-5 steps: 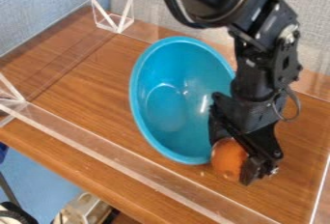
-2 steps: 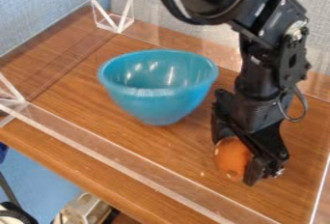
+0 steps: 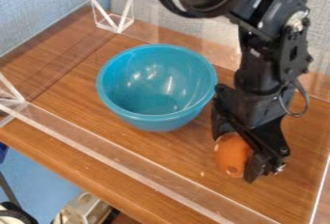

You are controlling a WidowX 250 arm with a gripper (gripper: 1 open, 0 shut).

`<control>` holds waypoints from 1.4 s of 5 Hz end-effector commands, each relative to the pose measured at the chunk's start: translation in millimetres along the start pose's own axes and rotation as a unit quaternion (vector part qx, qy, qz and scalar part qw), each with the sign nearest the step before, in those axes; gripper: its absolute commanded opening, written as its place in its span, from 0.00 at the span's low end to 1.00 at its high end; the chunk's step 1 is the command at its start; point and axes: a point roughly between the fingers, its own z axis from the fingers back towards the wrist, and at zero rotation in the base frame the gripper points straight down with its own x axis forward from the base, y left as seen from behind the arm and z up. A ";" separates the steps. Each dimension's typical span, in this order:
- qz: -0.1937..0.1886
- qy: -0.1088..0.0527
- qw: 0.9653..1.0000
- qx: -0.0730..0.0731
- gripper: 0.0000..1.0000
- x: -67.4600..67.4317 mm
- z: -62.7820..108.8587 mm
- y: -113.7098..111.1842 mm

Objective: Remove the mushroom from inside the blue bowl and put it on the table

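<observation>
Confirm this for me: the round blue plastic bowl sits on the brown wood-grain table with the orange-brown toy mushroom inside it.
Not quite: the orange-brown toy mushroom is outside the round blue plastic bowl, as the camera view shows.

Bowl [image 3: 157, 85] blocks way left of end effector [image 3: 245, 160].

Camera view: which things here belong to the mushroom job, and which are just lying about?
Part of the job:
- mushroom, at the gripper
- blue bowl
- table

Just lying about:
- white wire-like frame at the table's far edge
- another at the left edge
</observation>
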 end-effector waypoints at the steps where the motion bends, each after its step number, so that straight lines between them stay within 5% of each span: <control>1: 0.004 -0.043 0.999 0.007 1.00 11.7 24.1 8.9; 3: 0.004 -0.054 0.998 0.012 1.00 14.9 32.4 18.1; 5: 0.012 -0.067 0.997 0.024 1.00 29.1 39.7 60.7; 7: 0.018 -0.063 0.998 0.024 1.00 32.4 32.6 76.8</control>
